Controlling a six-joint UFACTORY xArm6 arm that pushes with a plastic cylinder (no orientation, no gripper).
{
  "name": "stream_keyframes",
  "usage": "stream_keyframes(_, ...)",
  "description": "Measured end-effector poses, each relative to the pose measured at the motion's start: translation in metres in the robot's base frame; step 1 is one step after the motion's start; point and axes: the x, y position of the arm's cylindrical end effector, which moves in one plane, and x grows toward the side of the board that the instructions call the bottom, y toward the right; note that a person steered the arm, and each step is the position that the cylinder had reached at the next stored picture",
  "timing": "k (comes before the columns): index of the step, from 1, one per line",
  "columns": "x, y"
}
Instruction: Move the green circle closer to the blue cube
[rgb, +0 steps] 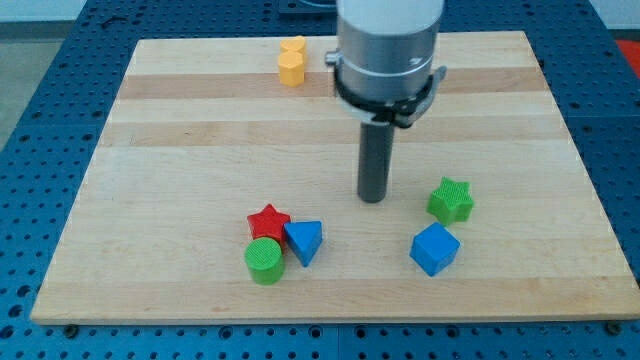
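The green circle (264, 260) lies near the board's bottom edge, left of centre, touching a red star (268, 222) above it and a blue triangle (304, 241) to its right. The blue cube (434, 249) sits at the lower right, well apart from the green circle. My tip (373, 198) rests on the board between the two groups, above and right of the blue triangle, above and left of the blue cube. It touches no block.
A green star (451, 200) sits just above the blue cube, right of my tip. A yellow block (291, 61) stands near the board's top edge. The wooden board (180, 150) lies on a blue perforated table.
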Motion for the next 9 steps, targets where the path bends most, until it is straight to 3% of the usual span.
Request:
stream_keyframes(1,0.014,0.076)
stream_keyframes(3,0.044,0.064)
stream_keyframes(4,0.036,0.007)
stream_keyframes(5,-0.015,-0.029)
stream_keyframes(6,0.011,-0.118)
stream_keyframes(7,0.07,-0.207)
stream_keyframes(8,0.106,-0.183)
stream_keyframes(9,0.096,-0.109)
